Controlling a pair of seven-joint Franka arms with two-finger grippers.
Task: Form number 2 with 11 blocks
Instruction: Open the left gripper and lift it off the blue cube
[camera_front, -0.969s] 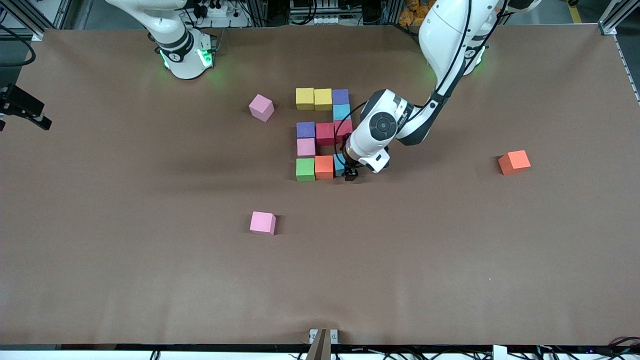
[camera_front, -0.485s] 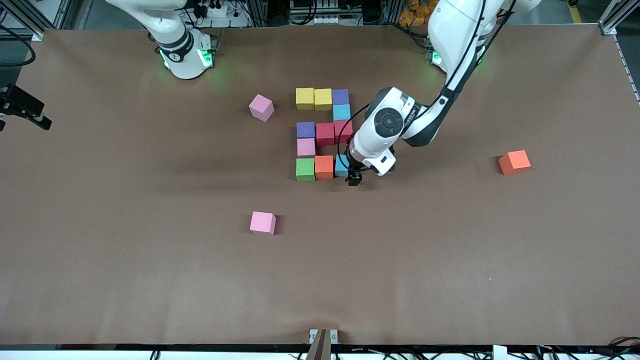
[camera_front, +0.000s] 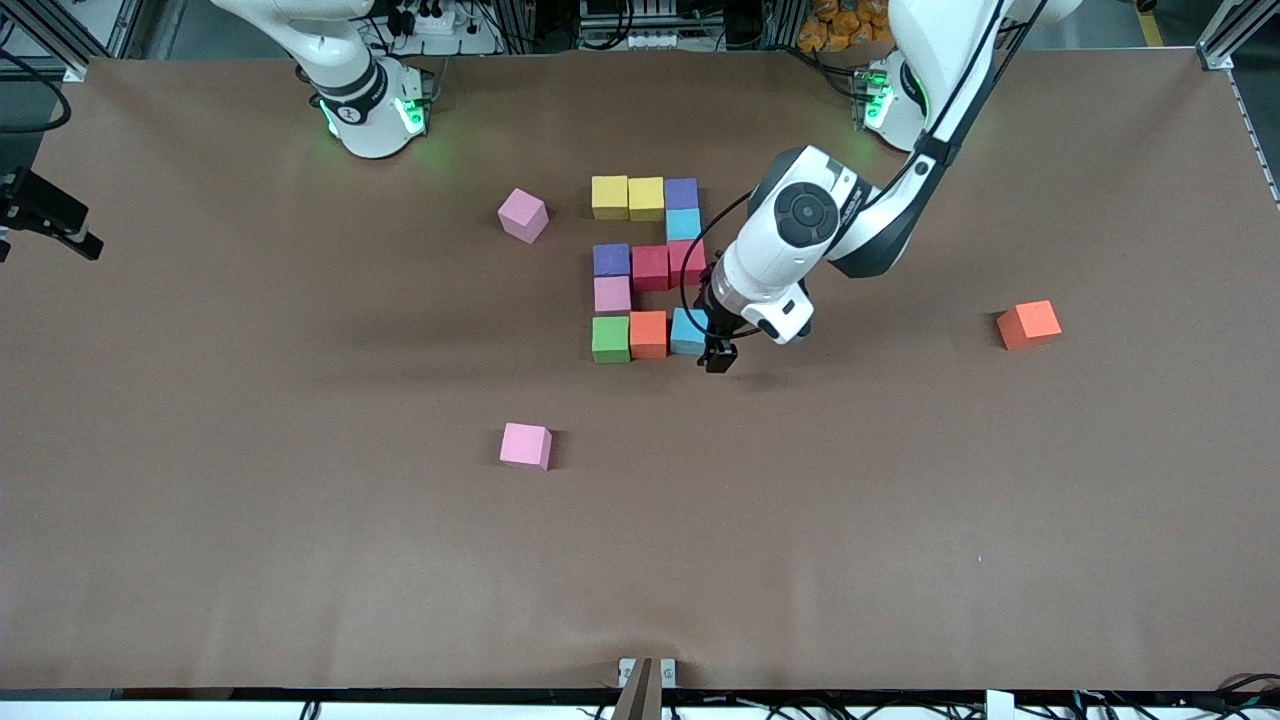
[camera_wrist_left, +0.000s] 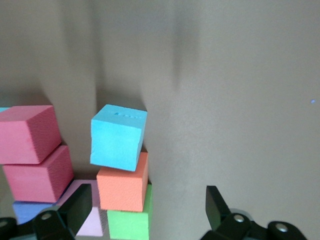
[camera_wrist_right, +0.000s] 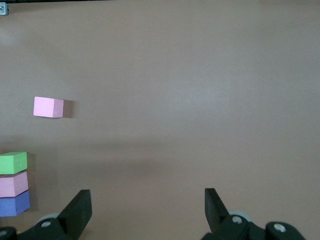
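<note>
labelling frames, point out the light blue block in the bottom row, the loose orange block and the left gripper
light blue block (camera_front: 687, 331), front view, top face
loose orange block (camera_front: 1028, 323), front view, top face
left gripper (camera_front: 719, 357), front view, between its fingertips

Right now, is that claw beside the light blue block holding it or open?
Open, holding nothing. In the left wrist view, the left gripper has its fingers spread wide apart with blocks in view between them, down on the table, and the light blue block sits apart.
</note>
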